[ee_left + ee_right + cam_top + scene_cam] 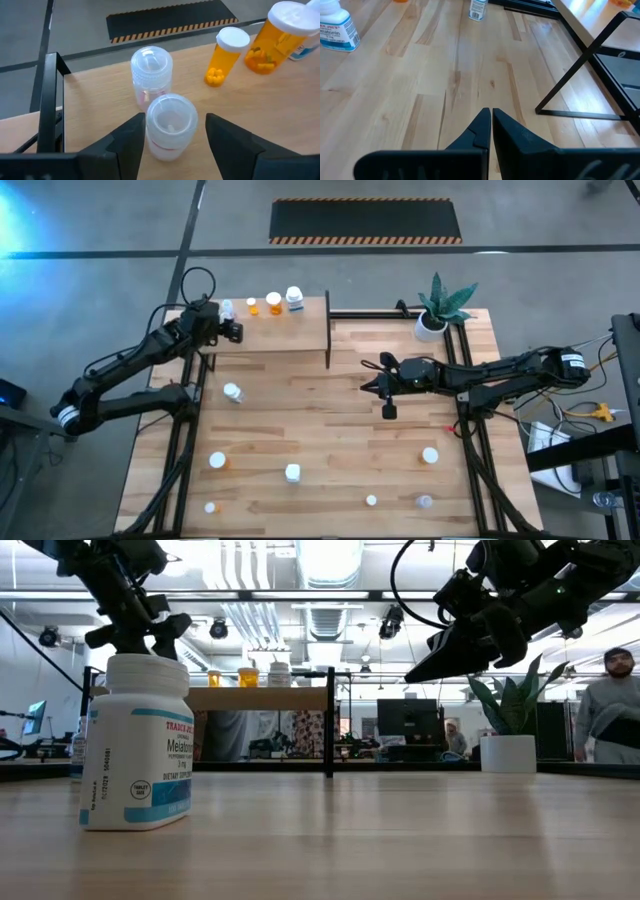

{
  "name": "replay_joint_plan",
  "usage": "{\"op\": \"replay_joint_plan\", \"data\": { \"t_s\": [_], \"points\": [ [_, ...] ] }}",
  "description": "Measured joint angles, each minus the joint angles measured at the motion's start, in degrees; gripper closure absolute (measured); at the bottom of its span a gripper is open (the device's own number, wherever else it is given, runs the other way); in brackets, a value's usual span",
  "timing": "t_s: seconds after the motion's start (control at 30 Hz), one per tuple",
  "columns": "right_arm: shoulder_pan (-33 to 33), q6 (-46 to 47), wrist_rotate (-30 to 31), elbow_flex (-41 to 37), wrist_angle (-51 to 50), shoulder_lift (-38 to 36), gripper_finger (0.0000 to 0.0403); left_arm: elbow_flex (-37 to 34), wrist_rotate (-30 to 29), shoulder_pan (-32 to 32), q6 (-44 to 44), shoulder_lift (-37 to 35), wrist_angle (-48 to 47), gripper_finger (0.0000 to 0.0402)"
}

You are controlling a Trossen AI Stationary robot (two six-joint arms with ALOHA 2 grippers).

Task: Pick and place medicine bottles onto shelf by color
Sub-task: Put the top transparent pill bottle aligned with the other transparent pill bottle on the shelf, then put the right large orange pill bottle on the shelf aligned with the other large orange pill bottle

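High view shows five little medicine bottles on the light wooden shelf [290, 335], seven more wait on the big planked table [330, 450], the left gripper [232, 331] stands open around a small clear bottle [167, 125], and the right gripper [388, 411] is closed and empty.

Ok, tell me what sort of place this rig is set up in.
Probably an open lab or workshop: bare concrete floor with a hazard-striped mat, exposed ceiling ducts and lights, and monitors on benches behind the table.

shelf [290, 335]: table's back-left | bottles [272, 304]: on it, back edge
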Motion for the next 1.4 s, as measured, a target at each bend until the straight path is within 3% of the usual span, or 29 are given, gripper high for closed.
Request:
{"op": "replay_joint_plan", "data": {
  "t_s": [0.43, 0.63, 0.77, 0.9, 1.17, 1.4],
  "points": [
    [-0.01, 2.08, 0.04, 2.96, -0.26, 0.00, 0.0394, 1.61, 0.22, -1.29, 6.02, -7.60, 0.52, 0.0207],
    [-0.02, 3.32, 0.04, 4.96, -0.85, 0.00, 0.0394, 0.32, 6.67, -7.43, 11.24, -12.05, 4.47, 0.0216],
    [-0.01, 3.68, 0.04, 7.32, -6.15, -0.03, 0.0394, -3.06, 14.94, -14.90, 13.83, -14.22, 13.47, 0.0239],
    [0.13, 7.00, 0.22, 11.52, -16.45, -0.15, 0.0393, -8.40, 19.07, -23.84, 18.67, -14.94, 24.72, 0.0274],
    [2.79, 14.53, 9.43, 18.29, -41.24, -0.13, 0.0386, -20.37, 21.30, -37.91, 25.49, -10.35, 49.45, 0.0340],
    [7.34, 26.83, 12.15, 24.07, -60.78, -0.13, 0.0343, -29.10, 21.44, -43.01, 26.20, 0.36, 74.89, 0.0367]
  ]
}}
